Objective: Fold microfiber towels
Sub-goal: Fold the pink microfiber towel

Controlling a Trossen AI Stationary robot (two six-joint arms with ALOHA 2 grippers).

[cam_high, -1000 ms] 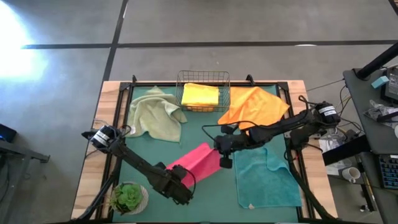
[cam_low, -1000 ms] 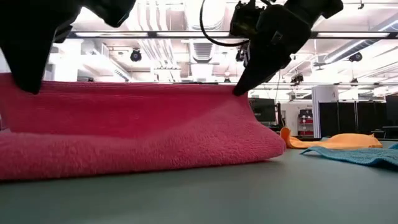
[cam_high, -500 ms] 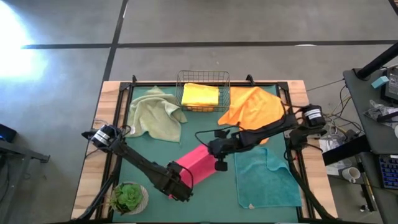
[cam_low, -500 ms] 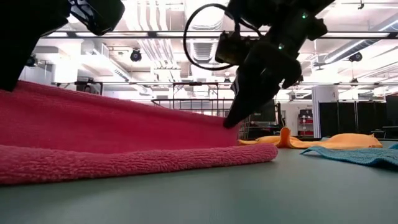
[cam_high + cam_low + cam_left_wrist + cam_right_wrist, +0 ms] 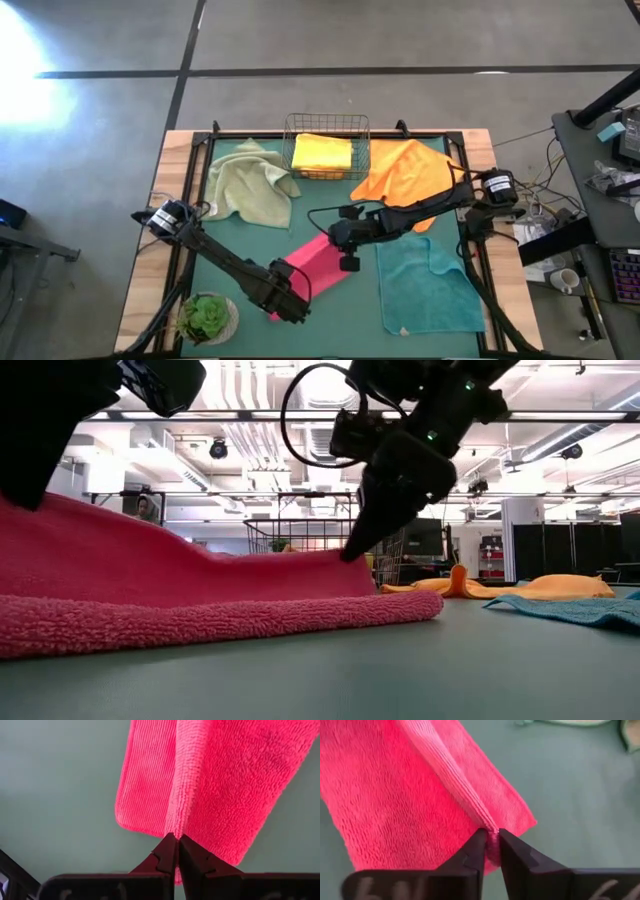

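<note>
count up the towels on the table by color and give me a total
Pink towel: 1
Orange towel: 1
Yellow towel, in the basket: 1
Teal towel: 1
Sage green towel: 1
Total: 5

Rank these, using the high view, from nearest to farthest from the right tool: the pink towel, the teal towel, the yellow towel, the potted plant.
1. Pink towel: touching the right tool, which pinches its edge.
2. Teal towel: flat on the mat, just to the tool's right.
3. Yellow towel: in the wire basket at the mat's back edge.
4. Potted plant: at the table's front left corner.
</note>
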